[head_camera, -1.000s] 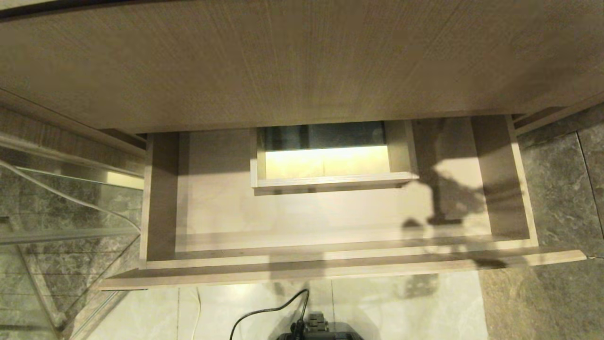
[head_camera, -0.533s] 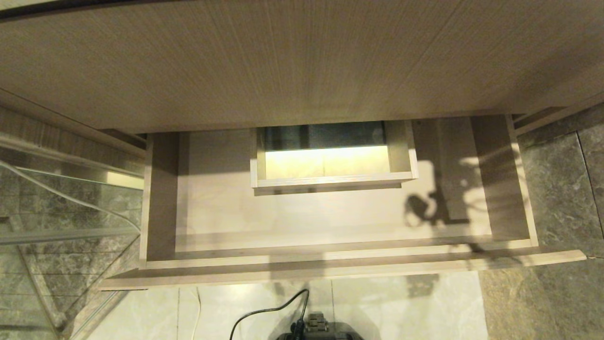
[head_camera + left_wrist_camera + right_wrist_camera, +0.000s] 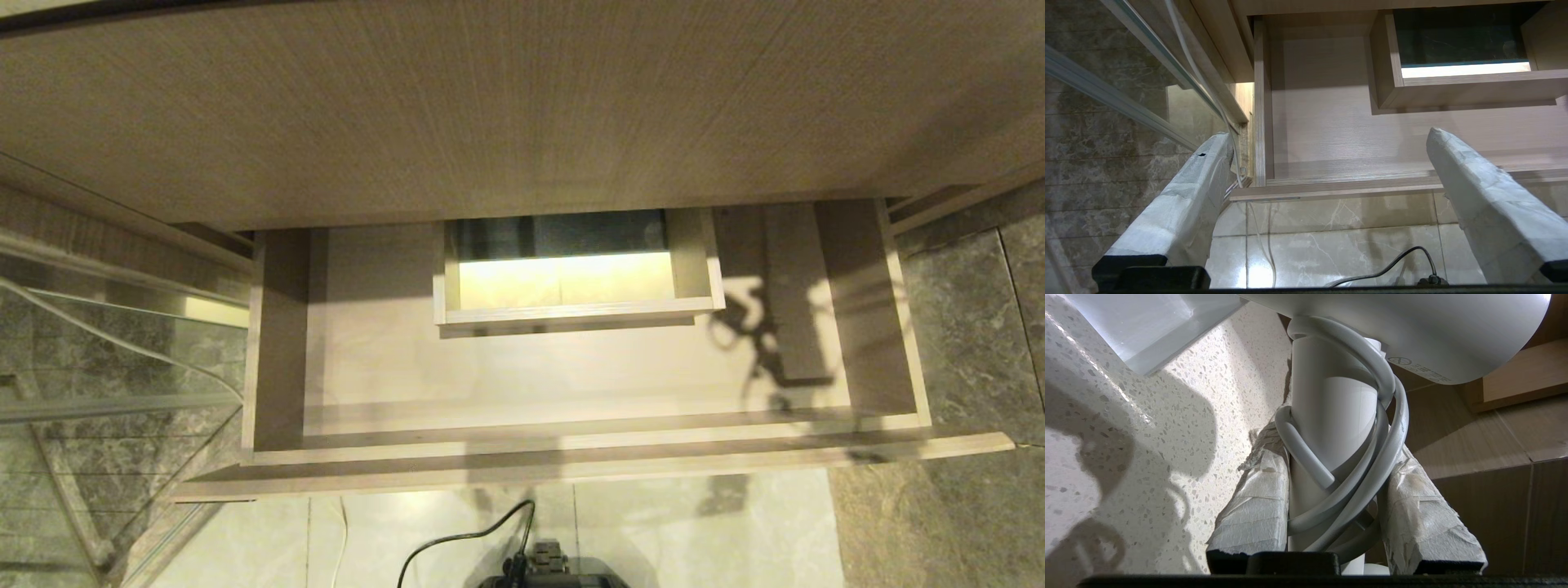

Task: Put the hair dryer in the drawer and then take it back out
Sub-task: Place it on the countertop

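White smooth-plastic hair dryer, cord-wrapped handle clamped between taped right fingers; rigid, light, slippery. Left fingers spread, empty.

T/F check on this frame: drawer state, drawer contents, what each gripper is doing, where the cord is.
1. The drawer is pulled open. True.
2. The hair dryer already lies in the drawer. False: the drawer holds nothing; the right gripper holds the dryer.
3. The right gripper is shut on the dryer's handle. True.
4. The left gripper grips the drawer front. False: open, apart from it.
5. The cord is wound round the handle. True.
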Controlling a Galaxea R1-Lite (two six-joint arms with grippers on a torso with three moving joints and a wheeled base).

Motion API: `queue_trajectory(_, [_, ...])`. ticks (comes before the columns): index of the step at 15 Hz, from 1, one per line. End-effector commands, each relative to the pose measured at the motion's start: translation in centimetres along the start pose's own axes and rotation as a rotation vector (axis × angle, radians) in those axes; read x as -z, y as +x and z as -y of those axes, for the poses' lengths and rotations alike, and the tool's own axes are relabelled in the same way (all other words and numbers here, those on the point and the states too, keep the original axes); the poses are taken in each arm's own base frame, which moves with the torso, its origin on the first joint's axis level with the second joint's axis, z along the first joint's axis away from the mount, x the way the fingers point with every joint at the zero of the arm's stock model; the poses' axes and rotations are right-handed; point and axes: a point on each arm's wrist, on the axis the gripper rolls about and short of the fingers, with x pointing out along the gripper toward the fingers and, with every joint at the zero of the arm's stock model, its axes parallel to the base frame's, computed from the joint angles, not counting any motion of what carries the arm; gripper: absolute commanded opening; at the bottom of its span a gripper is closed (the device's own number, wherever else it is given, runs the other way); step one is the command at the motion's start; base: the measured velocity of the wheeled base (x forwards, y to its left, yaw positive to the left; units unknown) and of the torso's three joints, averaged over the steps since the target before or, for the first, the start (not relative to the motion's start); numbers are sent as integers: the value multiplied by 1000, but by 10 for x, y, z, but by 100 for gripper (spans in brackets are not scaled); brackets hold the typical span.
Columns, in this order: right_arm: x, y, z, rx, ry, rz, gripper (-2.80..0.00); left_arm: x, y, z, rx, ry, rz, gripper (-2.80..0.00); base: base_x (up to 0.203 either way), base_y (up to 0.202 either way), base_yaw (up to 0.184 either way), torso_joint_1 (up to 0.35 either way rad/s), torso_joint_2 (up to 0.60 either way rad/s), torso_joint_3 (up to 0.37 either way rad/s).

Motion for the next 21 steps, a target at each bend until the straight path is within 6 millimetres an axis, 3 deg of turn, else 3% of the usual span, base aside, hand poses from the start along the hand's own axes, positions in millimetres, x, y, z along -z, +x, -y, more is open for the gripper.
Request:
queue_trajectory(1, [17, 20, -9, -8, -8, -8, -280, 11, 1, 0, -1, 0, -38, 0, 0, 0, 0, 0, 0, 0])
queue_trajectory(8, [39, 49, -8, 68, -81, 14, -280, 11, 1, 0, -1, -1, -38, 0, 0, 0, 0, 0, 0, 0])
queue_trajectory(21, [52, 47, -16, -11, -111, -82, -280, 11, 1, 0, -1, -1, -38, 0, 0, 0, 0, 0, 0, 0])
